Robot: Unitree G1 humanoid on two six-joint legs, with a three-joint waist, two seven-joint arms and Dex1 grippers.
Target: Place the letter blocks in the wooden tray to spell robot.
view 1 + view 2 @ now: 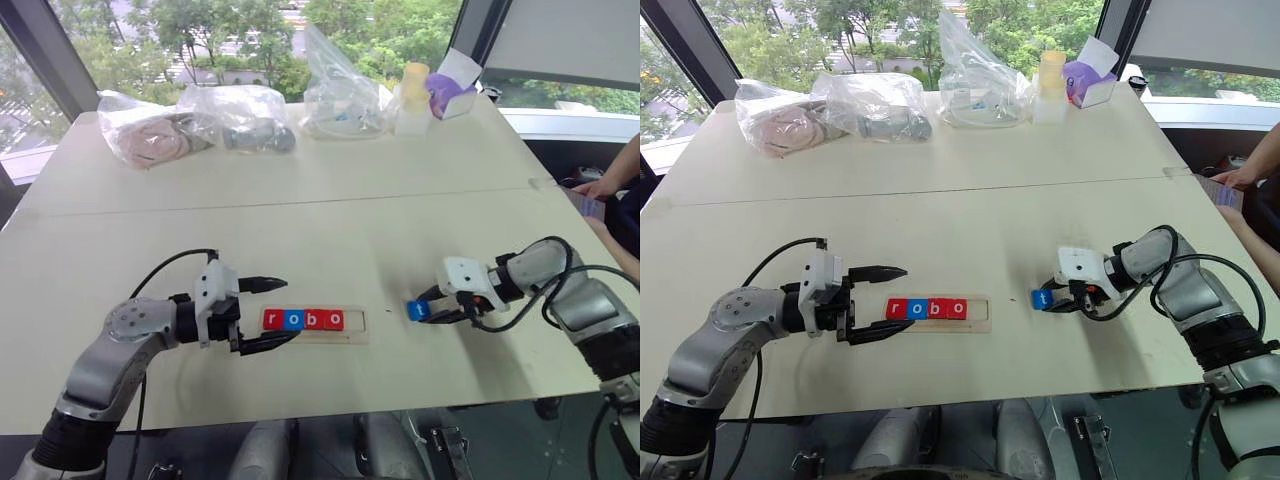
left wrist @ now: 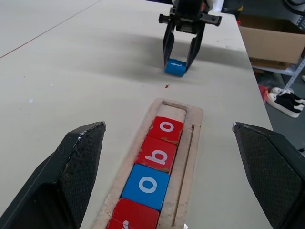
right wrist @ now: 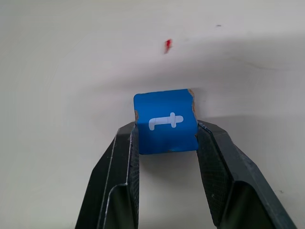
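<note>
Blue t block (image 3: 166, 121) is clamped by right gripper (image 3: 167, 143) on table (image 1: 330, 220); left gripper (image 1: 268, 314) is held wide apart beside wooden tray (image 1: 355, 325).

Pale table (image 1: 330, 200) before big windows (image 1: 250, 30) with green trees outside in daylight.

Wooden tray (image 1: 355, 325) sat near the table's (image 1: 330, 215) front edge, holding four letter blocks (image 1: 303, 320) – red, blue, red, red – reading r-o-b-o, with the right-end slot bare. Left gripper (image 1: 275, 313) sat at the tray's left end, fingers spread. Right gripper (image 1: 427, 307) was clamped on the blue block (image 1: 417, 310), well right of the tray. Plastic bags (image 1: 200, 122) lined the far edge.
</note>
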